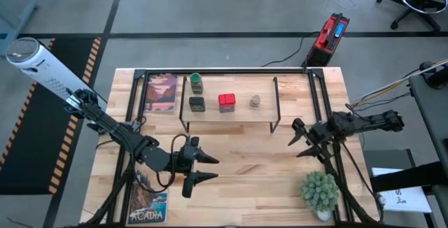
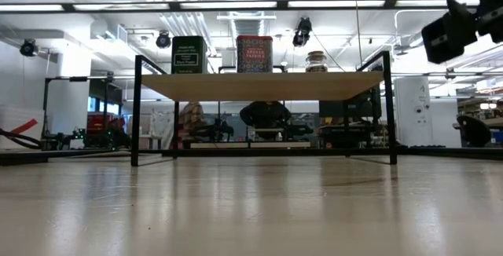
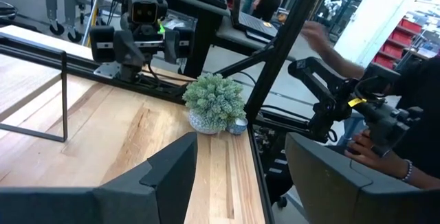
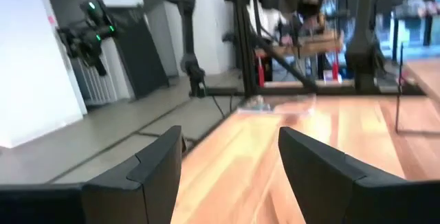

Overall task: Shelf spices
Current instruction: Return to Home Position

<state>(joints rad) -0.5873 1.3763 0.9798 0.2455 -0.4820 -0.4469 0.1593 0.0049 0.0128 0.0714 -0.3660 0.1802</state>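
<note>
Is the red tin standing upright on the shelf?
Upright: in the low view the red tin stands flat on the shelf, sides vertical.

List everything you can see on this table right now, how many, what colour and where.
table: one, light wood.
shelf: one, light wood, black legs, table's far middle.
green-lidded jar: one, shelf's left, far.
dark olive tin: one, shelf's left, near.
red tin: one, shelf's middle.
grey-brown jar: one, shelf's right.
picture books: two, colourful; left of shelf, near left corner.
potted plant: one, green, near right corner.
left end effector: one, dark, open, before shelf.
right end effector: one, dark, open, right of shelf.
</note>
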